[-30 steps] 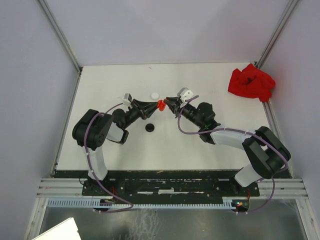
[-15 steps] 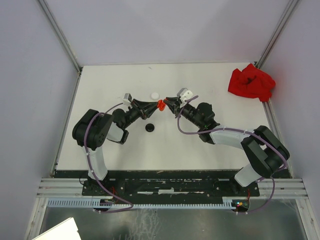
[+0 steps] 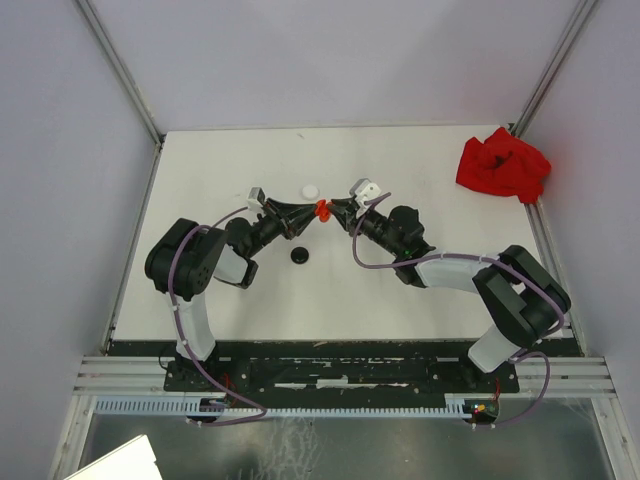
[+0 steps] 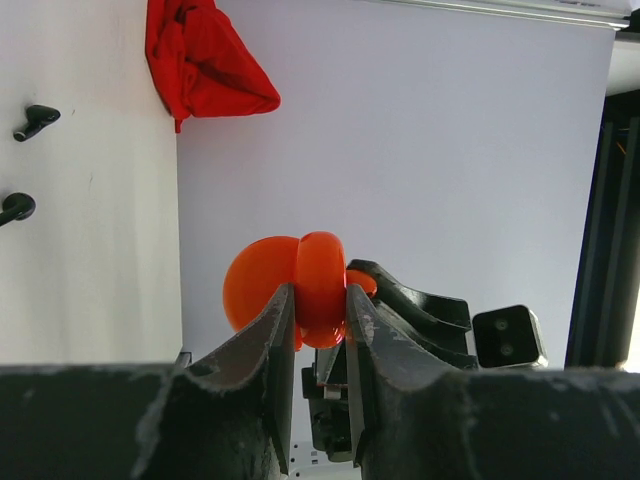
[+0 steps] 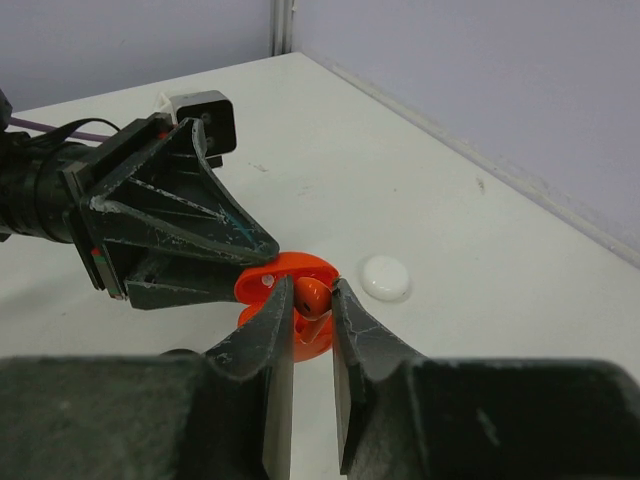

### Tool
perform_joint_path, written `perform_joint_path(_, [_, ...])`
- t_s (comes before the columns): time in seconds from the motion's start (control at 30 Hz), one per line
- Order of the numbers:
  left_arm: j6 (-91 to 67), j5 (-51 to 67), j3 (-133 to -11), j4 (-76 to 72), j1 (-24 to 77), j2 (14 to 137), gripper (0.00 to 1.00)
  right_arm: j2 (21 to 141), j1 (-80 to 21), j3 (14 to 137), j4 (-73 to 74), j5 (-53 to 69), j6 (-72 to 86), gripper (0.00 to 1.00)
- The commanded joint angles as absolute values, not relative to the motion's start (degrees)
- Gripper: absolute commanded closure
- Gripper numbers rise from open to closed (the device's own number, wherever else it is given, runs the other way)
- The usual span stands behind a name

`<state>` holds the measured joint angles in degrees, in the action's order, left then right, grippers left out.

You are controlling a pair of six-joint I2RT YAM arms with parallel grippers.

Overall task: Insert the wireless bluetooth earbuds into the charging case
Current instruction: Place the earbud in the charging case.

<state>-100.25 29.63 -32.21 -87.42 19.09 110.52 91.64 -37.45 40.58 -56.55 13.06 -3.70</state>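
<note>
An orange-red charging case (image 3: pixel 322 209) hangs well above the table with its lid open. My left gripper (image 3: pixel 313 211) is shut on it from the left; the case body (image 4: pixel 320 275) sits clamped between the fingers. From the right, my right gripper (image 3: pixel 333 208) is shut on a red earbud (image 5: pixel 313 297). The earbud is at the mouth of the open case (image 5: pixel 262 281), its stem pointing into the case. Two black earbuds (image 4: pixel 35 120) (image 4: pixel 15 207) lie loose on the table in the left wrist view.
A white round case (image 3: pixel 310 190) lies just beyond the grippers, also seen beside the fingers (image 5: pixel 385 277). A black round case (image 3: pixel 299 255) lies nearer the arms. A red cloth (image 3: pixel 503 165) is bunched at the far right corner. Walls enclose the table.
My right gripper has edged left with the red earbud, closing on the case. The left gripper and the case have stayed in place.
</note>
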Motion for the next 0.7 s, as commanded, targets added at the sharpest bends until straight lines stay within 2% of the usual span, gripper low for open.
perform_joint_path(0.0, [-102.39, 29.87, -33.21, -93.81, 19.49, 109.03, 0.97, 92.67, -37.34, 42.45, -59.70, 13.06, -3.25, 0.98])
perform_joint_path(0.67, [-102.28, 29.79, -33.84, -93.80, 20.26, 111.15, 0.97, 92.41, -37.27, 43.16, -60.12, 13.20, -4.32, 0.98])
